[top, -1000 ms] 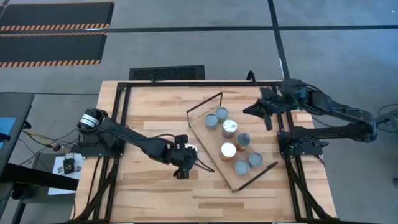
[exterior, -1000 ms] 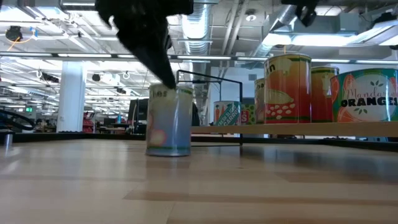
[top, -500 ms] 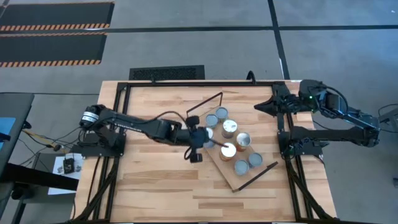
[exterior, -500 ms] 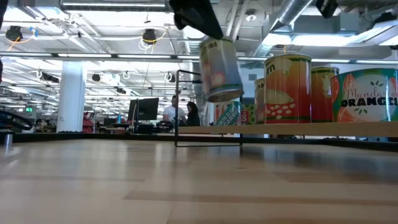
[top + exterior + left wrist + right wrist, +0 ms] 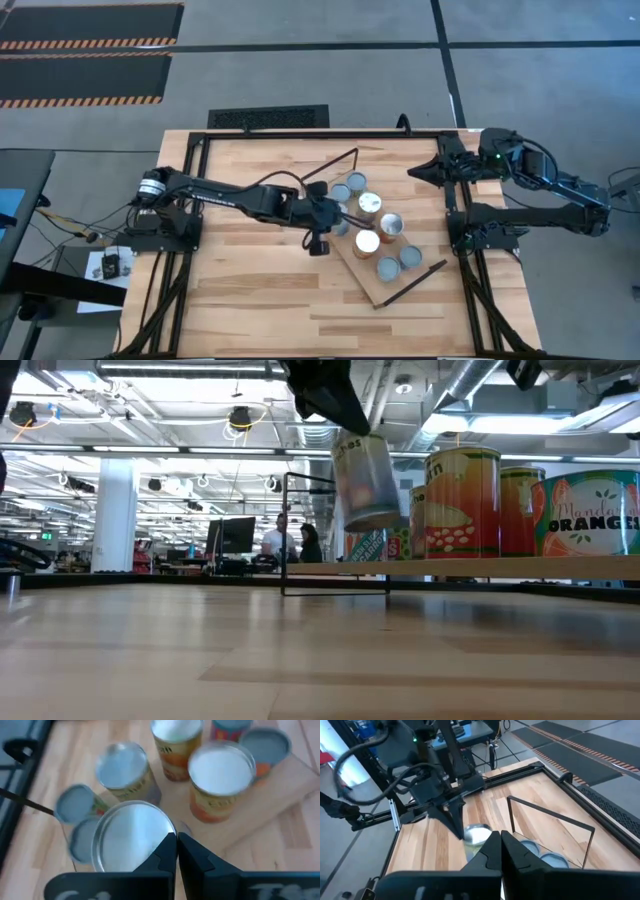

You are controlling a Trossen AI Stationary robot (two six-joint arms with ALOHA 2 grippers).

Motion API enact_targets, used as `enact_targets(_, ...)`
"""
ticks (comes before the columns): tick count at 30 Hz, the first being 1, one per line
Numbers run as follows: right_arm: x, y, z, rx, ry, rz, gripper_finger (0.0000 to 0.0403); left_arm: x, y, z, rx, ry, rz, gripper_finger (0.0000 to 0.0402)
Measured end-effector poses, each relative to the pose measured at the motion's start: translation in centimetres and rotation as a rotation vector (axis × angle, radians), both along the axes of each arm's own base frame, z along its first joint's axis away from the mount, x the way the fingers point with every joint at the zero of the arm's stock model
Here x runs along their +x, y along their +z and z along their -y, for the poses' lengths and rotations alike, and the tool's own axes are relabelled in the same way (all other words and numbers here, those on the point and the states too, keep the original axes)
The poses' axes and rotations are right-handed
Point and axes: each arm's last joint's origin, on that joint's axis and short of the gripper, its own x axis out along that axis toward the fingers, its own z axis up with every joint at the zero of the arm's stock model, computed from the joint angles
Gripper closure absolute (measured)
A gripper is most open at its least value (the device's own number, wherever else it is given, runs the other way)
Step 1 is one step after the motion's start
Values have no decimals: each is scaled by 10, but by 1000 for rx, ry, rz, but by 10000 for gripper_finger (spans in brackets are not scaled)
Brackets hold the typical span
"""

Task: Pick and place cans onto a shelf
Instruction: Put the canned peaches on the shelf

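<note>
From above, the left gripper (image 5: pixel 325 222) reaches across the plank table (image 5: pixel 240 300) to the near edge of the shelf (image 5: pixel 362 280), a light board set at an angle with black wire frames (image 5: pixel 330 165) at its short ends; its fingers are clamped on a can that the arm largely hides in this view. Seven cans (image 5: pixel 369 206) stand on the board in two loose rows. The right gripper (image 5: pixel 418 172) waits, fingers closed and empty, beside the table's far right corner. At table height, the held can (image 5: pixel 366 482) hangs tilted in the air, clear of the tabletop and in front of the shelf's wire frame, pinched at its top by the dark fingers (image 5: pixel 335 402); orange-labelled cans (image 5: pixel 462 502) stand on the board behind it, and people show far back in the room. Left wrist view: the closed fingertips (image 5: pixel 176 851) grip the rim of the held can's silvery lid (image 5: pixel 133 836), with several shelf cans (image 5: pixel 220 779) just beyond. Right wrist view: the right fingers (image 5: pixel 496 851) meet with nothing between them, and the left arm with its can (image 5: pixel 476 834) shows farther off near the wire frame (image 5: pixel 547 822).
</note>
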Motion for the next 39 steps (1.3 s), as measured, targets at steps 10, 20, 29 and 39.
enact_targets(10, 0, 0, 0, -4, -3, 1, 395, 34, -6, -1, 22, 12, -134, 401)
enact_targets(20, 0, 0, 0, -4, -3, 1, 395, 37, -8, -9, -6, 54, -129, 401)
enact_targets(29, 0, 0, 0, -10, -2, 0, 395, 45, -29, -14, -39, 49, -191, 401)
enact_targets(39, 0, 0, 0, -11, -1, 1, 395, 47, -27, -15, -45, 55, -162, 401)
